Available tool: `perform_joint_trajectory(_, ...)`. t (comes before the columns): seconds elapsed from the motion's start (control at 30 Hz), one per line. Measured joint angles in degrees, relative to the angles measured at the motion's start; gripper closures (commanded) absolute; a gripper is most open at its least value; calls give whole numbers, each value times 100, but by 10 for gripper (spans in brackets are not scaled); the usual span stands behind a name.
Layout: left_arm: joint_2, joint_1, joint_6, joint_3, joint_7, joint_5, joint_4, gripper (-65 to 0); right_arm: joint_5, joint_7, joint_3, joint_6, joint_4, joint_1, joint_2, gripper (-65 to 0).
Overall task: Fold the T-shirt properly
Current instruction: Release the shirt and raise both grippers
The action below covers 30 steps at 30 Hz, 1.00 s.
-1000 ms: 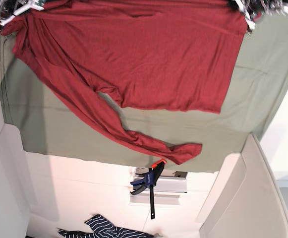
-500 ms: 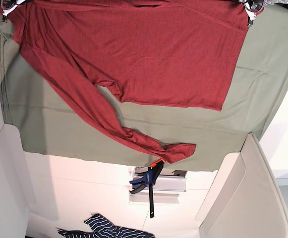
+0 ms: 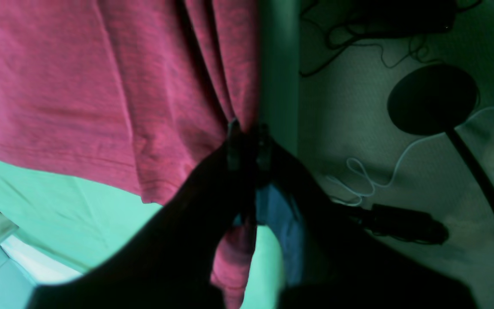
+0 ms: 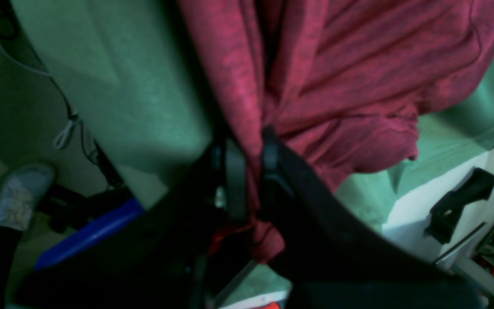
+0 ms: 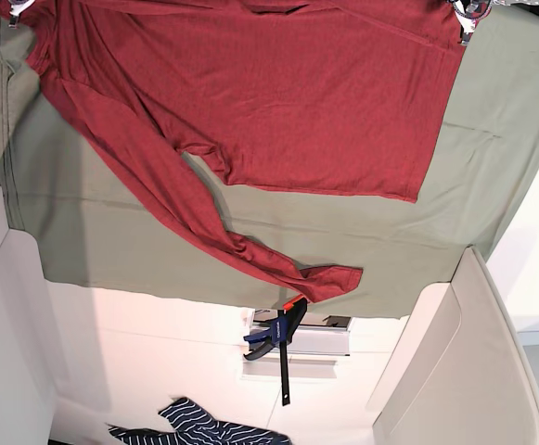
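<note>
Since a moment ago the T-shirt (image 5: 288, 102) has been drawn flatter across the green cloth sheet (image 5: 473, 185), its sleeve cuff pulled inward; dark red, plain, one long sleeve trailing diagonally; left gripper (image 3: 247, 146) and right gripper (image 4: 249, 154) each pinch bunched fabric.

free: green sheet (image 5: 455, 185) beside T-shirt (image 5: 278, 102) | obstacle: clamp (image 5: 276, 338) at table edge

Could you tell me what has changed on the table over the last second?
The dark red long-sleeved knit shirt has slid toward the base view's top edge, pulled flatter, its trailing sleeve cuff shifting slightly left. Both claws stay shut on it. The sage-green cloth sheet, clamp and striped garment stayed put.
</note>
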Motion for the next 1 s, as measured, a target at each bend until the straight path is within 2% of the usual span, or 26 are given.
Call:
perform_joint_trajectory(0.17,2,0,7,0,2,195,0,0,4,0,4,0,0,0,7,0)
perform_joint_trajectory(0.23,4,0,168,0,85,350,-2,0,7,2,4,0,0,0,7,0)
perform_joint_trajectory(0.37,4,0,181,0,195,350,-2,-2,24,4,4,-2,0,0,7,0)
perform_joint_trajectory(0.4,2,0,184,0,195,299,-2,-67,24,2,4,0,0,0,7,-4)
perform_joint_trajectory(0.47,2,0,184,0,197,293,-7,-166,20,0,4,0,0,0,7,-97)
perform_joint_trajectory(0.57,-13,0,177,0,297,184,-22,-229,20,-48,4,0,-2,0,11,-209)
perform_joint_trajectory(0.63,-13,0,114,-2,319,68,-22,-229,136,-63,4,0,-2,0,9,-242)
perform_joint_trajectory(0.73,-20,2,-4,-4,382,-225,-22,-229,378,-63,4,0,11,0,11,-249)
perform_joint_trajectory(0.9,-378,0,-11,-4,581,-503,345,-229,734,-378,9,-4,522,-4,26,-249)
perform_joint_trajectory(1.0,-531,2,-13,-4,710,-721,721,-228,798,-387,9,0,824,-4,24,-249)
